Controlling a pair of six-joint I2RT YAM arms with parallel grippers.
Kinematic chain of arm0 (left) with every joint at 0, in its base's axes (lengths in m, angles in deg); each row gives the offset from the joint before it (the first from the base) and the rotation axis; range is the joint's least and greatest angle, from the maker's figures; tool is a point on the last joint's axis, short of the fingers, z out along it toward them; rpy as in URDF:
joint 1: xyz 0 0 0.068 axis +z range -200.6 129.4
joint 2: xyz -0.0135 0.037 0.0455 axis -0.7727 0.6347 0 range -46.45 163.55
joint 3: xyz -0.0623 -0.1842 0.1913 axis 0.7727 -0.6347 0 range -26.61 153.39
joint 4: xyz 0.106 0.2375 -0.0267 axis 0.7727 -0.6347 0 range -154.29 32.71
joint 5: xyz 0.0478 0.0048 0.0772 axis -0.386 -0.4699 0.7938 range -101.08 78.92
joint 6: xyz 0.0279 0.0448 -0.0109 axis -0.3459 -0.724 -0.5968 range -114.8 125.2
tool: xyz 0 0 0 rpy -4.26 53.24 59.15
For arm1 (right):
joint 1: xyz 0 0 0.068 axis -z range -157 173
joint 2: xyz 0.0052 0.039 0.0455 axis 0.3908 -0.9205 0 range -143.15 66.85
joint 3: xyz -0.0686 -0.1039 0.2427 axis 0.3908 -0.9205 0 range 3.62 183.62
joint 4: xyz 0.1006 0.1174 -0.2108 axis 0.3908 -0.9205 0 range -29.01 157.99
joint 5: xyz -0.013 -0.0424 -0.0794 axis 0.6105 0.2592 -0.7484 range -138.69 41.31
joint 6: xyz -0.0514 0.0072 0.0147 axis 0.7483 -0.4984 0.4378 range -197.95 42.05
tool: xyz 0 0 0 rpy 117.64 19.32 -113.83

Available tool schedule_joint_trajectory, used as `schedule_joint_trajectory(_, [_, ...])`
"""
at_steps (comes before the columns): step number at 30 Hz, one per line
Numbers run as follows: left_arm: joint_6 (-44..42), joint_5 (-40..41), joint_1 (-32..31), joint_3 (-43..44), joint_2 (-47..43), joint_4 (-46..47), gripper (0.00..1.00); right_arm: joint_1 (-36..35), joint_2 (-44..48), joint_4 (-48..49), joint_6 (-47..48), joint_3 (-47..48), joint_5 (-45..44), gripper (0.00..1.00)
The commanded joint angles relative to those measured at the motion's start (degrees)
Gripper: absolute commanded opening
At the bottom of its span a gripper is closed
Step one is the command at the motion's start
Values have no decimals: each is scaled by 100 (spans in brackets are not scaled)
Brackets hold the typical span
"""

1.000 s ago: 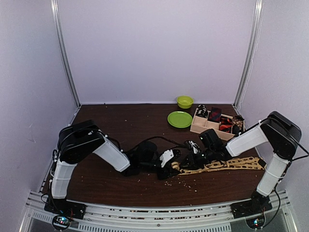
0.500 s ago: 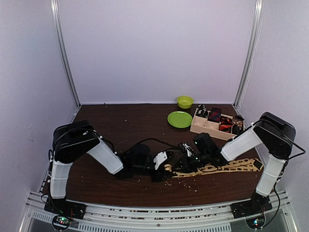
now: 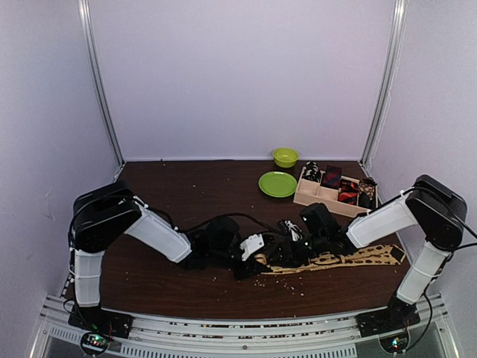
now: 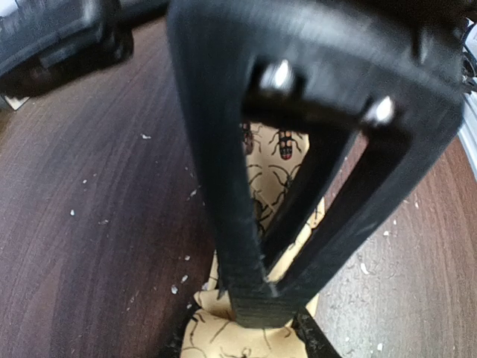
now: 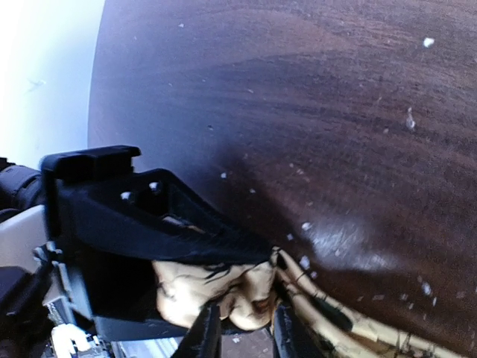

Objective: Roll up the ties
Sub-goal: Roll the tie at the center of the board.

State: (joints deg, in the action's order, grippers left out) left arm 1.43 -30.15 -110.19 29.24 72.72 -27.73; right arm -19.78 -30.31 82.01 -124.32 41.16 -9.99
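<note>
Black fingers of the left gripper meet the tan necktie at its left end, a little more to the left on the dark wooden table than one second ago. The whole left arm has leaned that way too. In the right wrist view this claw is pressed on a crumpled bunch of the cloth, one finger above it and one under it, so I judge that it pinches the started roll. From its own camera I see the small dark beetle-like print of the tie behind the finger, and the cloth runs away flat under it.

Just to the right, almost touching, is the right gripper. It has moved the same way. Its claw was pressed together a moment ago, and now the two tips stand a little apart, with the bunch just in front of the gap. It seems to have let go.

Further right the rest of the tie lies long and flat on the table, and its far end has come only slightly left. So the roll is only begun. I think the right claw frees itself to take a new hold for the next turn.

At the far right the wooden tray holds the other small tie bundles, well apart from this work.
</note>
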Motion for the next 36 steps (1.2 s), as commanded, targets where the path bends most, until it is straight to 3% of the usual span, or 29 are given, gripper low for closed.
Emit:
schedule_joint_trajectory(1, [-306,211,-31,-23,25,-1308,33,-44,391,312,-253,-180,144,30])
schedule_joint_trajectory(6, [-276,263,-31,13,23,-1389,32,-134,113,1710,-1196,-385,531,35])
schedule_joint_trajectory(11, [-273,270,-29,4,33,-1384,32,-282,-202,1894,-1312,-267,481,34])
schedule_joint_trajectory(14, [-257,272,-26,4,38,-1383,32,-284,-315,1735,-1184,-249,372,28])
schedule_joint_trajectory(20, [-264,281,-27,31,47,-1417,33,-289,-432,1367,-953,-361,255,1])
schedule_joint_trajectory(26, [-262,305,-27,37,22,-1413,33,-236,-375,1179,-829,-506,166,0])
schedule_joint_trajectory(36, [-27,245,-26,-290,-316,-496,57,-52,-191,919,-631,-748,130,0])
